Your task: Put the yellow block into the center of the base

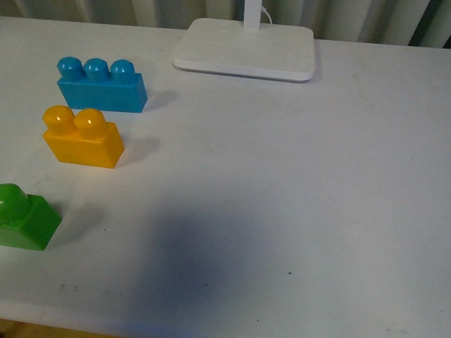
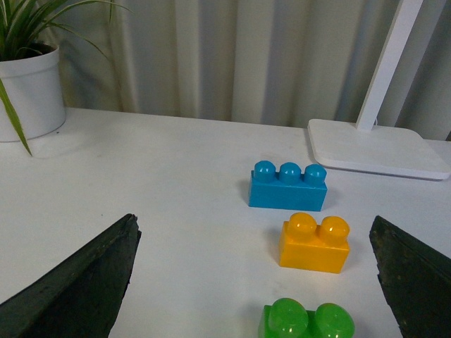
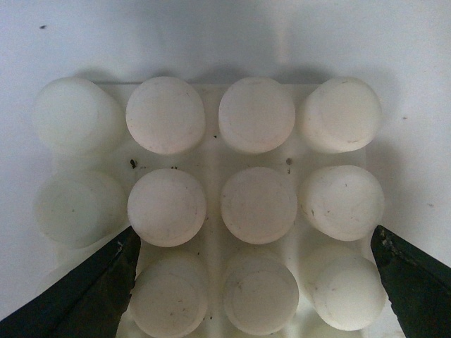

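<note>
The yellow block (image 2: 315, 246), a glossy orange-yellow plastic brick with two round studs, is not yet in our grasp. In the left wrist view it stands ahead of our left hand (image 2: 252, 220), nearer one of the two dark fingers, which are spread wide with nothing between them. Our right hand (image 3: 254, 232) is likewise spread apart and empty, hovering straight over the base (image 3: 212, 160), a flat white square plate of round studs that the front view does not show. The block rests on the white surface (image 1: 296, 197) to our left, between the blue three-stud brick (image 1: 102, 88) behind it and the green brick (image 1: 25, 218) in front, close to both but touching neither. It stands upright, studs up, its long axis running roughly left to right across our view, about parallel to the blue brick. To grasp it well, we judge the left hand should centre over the two studs and close across the short width, on the long flat faces, where the gaps to its neighbours give the fingers room.
</note>
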Tool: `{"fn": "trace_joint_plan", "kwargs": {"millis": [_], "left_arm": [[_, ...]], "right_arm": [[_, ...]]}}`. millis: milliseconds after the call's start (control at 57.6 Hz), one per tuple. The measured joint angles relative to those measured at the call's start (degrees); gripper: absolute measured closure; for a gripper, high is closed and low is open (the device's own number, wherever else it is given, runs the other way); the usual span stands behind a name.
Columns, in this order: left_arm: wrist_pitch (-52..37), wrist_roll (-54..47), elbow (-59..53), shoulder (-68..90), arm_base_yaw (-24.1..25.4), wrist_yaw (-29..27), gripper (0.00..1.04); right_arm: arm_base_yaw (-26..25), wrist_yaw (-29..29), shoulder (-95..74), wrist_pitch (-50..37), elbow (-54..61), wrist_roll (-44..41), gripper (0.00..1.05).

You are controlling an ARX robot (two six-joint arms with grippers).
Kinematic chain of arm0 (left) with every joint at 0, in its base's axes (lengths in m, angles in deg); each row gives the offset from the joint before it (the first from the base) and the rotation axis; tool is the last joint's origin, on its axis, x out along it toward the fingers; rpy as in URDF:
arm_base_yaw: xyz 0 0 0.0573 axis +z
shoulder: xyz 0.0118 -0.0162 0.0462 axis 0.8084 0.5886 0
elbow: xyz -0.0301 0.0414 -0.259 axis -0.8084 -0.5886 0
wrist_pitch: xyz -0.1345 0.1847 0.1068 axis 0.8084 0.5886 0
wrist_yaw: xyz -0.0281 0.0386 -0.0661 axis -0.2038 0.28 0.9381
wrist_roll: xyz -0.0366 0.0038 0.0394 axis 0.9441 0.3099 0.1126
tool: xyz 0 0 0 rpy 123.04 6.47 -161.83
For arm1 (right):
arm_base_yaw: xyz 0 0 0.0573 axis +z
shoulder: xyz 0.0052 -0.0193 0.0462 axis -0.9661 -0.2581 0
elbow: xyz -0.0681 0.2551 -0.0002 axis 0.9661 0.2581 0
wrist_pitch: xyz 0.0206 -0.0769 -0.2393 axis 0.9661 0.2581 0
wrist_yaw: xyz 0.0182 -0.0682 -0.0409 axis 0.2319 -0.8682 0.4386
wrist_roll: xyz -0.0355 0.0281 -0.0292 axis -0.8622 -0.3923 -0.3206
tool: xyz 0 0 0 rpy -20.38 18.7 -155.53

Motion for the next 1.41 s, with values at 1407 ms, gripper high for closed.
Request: {"fn": "trace_joint_plan", "kwargs": {"millis": [1407], "left_arm": [[0.0, 0.0, 0.0, 0.0, 0.0, 0.0, 0.06]], "right_arm": [[65.7, -27.5, 8.8, -9.8, 15.7, 62.8, 0.08]]}}
